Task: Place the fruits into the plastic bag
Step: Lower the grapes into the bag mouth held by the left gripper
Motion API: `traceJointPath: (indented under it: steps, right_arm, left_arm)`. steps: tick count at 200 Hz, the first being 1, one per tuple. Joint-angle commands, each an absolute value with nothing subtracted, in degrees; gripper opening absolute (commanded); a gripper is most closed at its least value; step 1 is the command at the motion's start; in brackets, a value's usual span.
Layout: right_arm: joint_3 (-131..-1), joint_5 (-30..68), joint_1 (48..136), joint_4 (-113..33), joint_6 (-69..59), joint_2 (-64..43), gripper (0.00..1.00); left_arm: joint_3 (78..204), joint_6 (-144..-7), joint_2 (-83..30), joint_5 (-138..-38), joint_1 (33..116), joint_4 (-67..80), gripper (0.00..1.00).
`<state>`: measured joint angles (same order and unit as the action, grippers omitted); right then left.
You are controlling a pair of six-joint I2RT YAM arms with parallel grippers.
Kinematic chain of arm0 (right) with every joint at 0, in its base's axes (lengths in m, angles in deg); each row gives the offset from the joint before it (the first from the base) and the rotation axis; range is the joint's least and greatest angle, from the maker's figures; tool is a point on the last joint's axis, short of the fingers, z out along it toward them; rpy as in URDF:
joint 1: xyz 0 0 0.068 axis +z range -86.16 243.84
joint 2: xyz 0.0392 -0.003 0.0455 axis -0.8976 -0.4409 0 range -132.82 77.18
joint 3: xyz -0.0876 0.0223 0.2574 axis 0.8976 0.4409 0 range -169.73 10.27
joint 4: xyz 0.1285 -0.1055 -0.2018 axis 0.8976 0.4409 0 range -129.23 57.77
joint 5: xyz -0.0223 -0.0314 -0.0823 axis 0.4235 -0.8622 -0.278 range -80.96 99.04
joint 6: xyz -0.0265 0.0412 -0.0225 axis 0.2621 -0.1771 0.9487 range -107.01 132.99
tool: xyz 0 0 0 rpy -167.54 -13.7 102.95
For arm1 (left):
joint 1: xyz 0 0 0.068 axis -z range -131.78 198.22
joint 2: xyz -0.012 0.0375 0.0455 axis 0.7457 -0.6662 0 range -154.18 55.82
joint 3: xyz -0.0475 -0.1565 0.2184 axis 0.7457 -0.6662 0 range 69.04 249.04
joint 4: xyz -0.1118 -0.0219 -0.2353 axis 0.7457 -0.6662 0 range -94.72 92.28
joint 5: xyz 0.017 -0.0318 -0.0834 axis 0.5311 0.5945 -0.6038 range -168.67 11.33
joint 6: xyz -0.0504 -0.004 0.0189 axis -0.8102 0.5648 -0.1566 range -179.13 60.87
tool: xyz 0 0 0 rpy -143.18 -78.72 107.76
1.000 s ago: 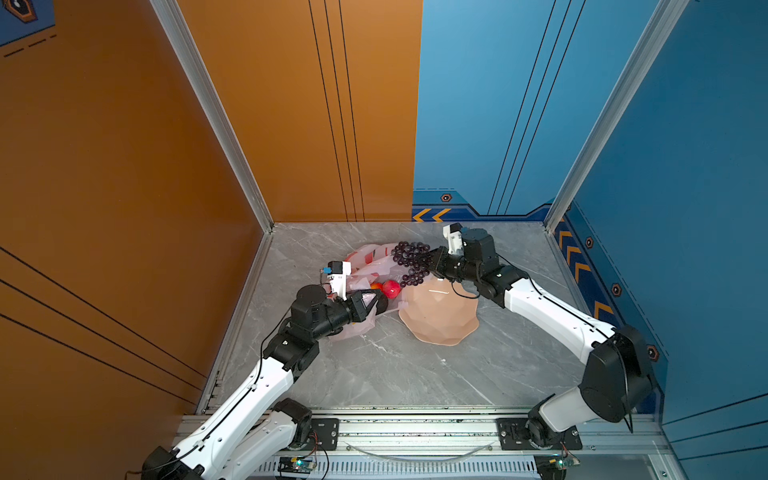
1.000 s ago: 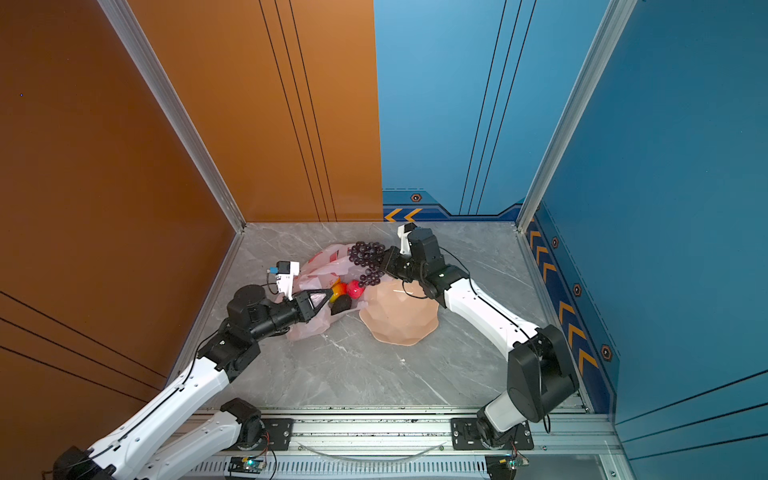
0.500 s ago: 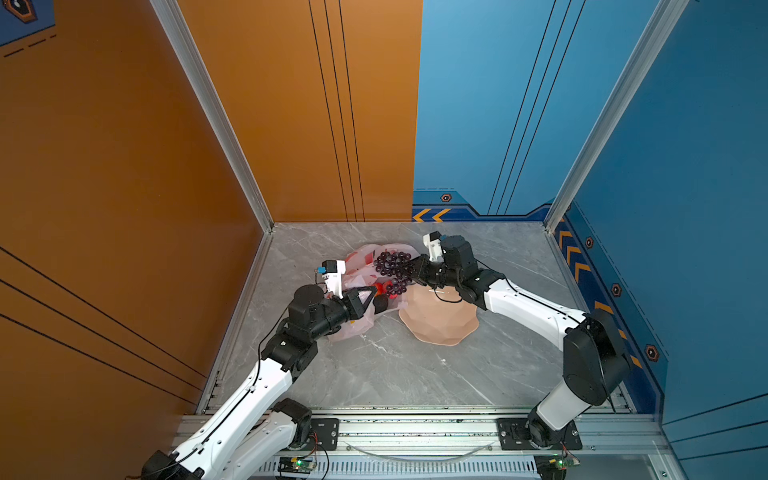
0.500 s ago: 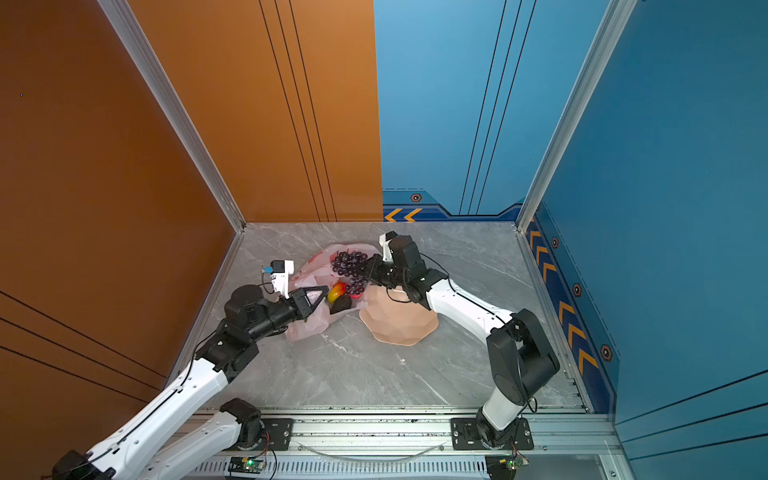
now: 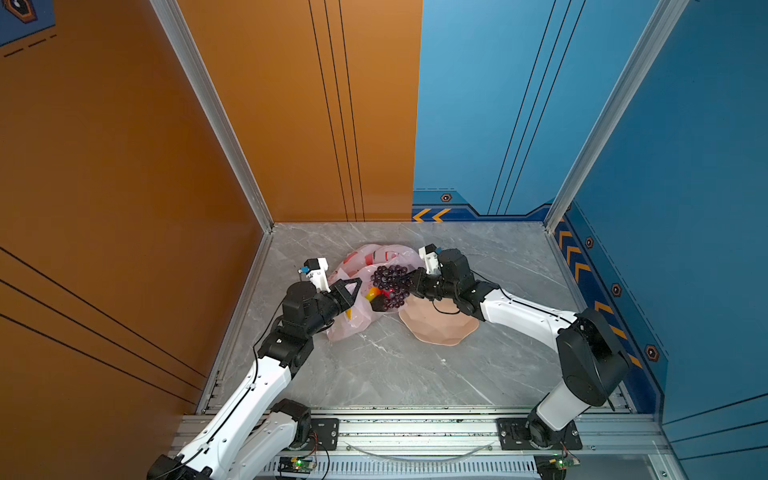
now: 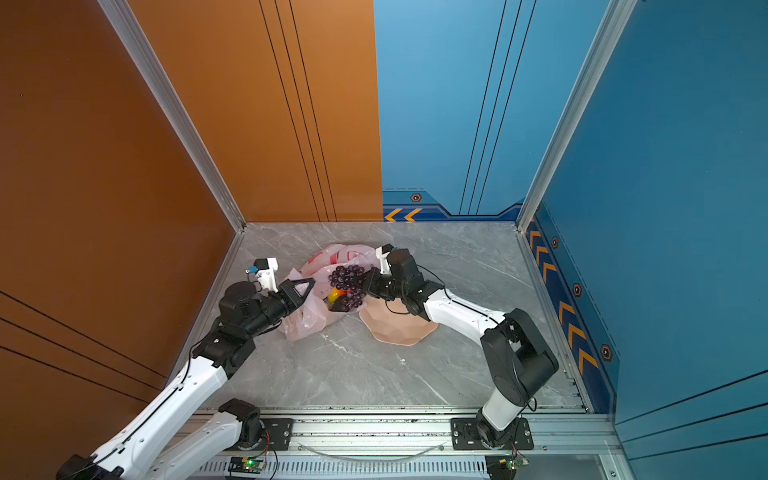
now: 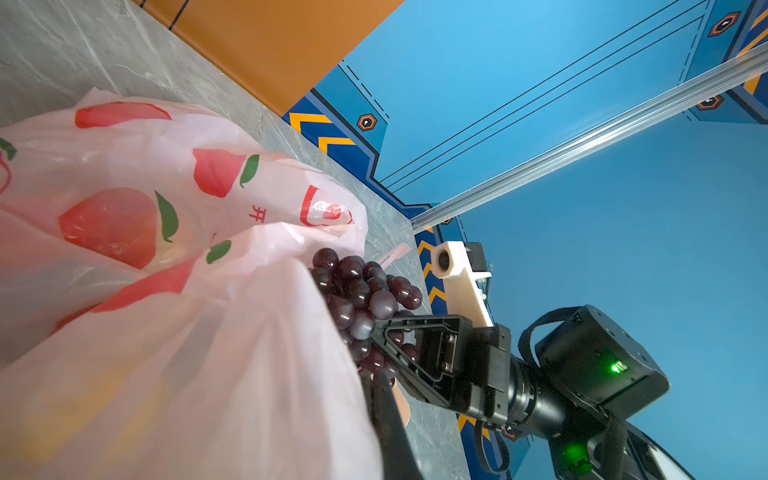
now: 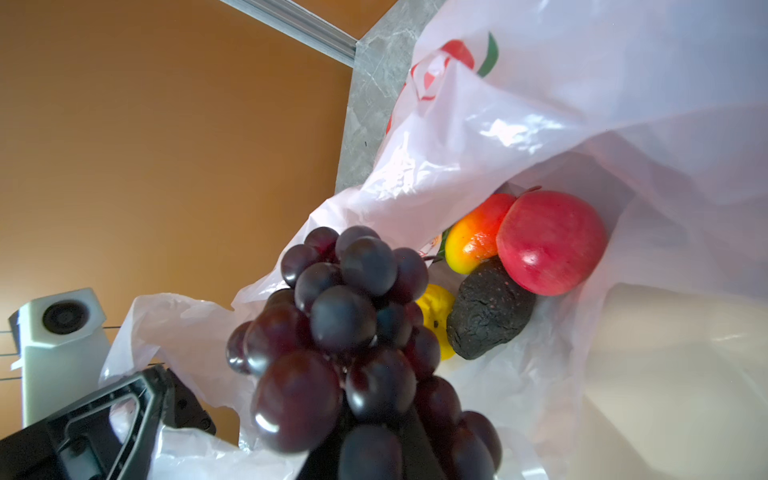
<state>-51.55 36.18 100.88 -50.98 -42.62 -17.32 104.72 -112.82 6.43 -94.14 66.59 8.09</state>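
Presently right pincer [image 5: 388, 296] clasps grape bunch [image 5: 390, 277] at plastic bag [image 5: 353, 322] mouth; left pincer [image 5: 355, 296] pinches the bag's rim.

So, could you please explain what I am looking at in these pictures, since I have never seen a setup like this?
These are two robot arms on a grey table, each ending in a two-fingered gripper. Two pictures look down from overhead; the other two come from cameras on the wrists. On the table lie a pink plastic bag and a peach bowl with no fruit showing. The left gripper is shut on the bag's edge, holding its mouth up. The right gripper is shut on a purple grape bunch at that mouth. Inside, the right wrist view shows a red apple, a red-yellow mango, a dark avocado and something yellow.
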Motion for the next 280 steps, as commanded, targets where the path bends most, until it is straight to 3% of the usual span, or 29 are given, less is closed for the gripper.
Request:
traceJointPath:
  steps: [1,68,138,200,245,258,280]
  right_arm:
    - [-50.98,37.86,101.59,-55.60,-43.04,-16.99,0.13]
    - [-52.66,37.95,106.03,-51.53,-38.06,-18.80,0.13]
    - [-64.49,37.55,108.23,-38.76,-33.78,-26.64,0.13]
    - [-75.00,35.88,107.09,-35.88,-40.20,-34.45,0.13]
    - [-81.30,37.35,106.97,-39.86,-45.63,-40.80,0.13]
    - [-82.05,38.64,107.41,-41.46,-47.23,-42.96,0.18]
    - [-81.02,40.49,107.92,-43.10,-48.36,-43.61,0.39]
  left_arm:
    - [106.02,-113.62,6.00,-93.17,66.14,7.95,0.00]
    - [108.21,-115.21,3.52,-91.69,65.38,8.44,0.00]
    - [112.62,-110.48,-1.52,-104.76,70.72,18.10,0.00]
    - [113.80,-105.83,-2.80,-113.70,76.74,18.45,0.00]
    - [109.70,-107.46,-1.23,-112.37,75.43,20.23,0.00]
    - [108.23,-108.70,-0.13,-110.97,73.71,20.41,0.00]
    - [105.44,-110.80,2.69,-109.44,69.93,19.68,0.00]
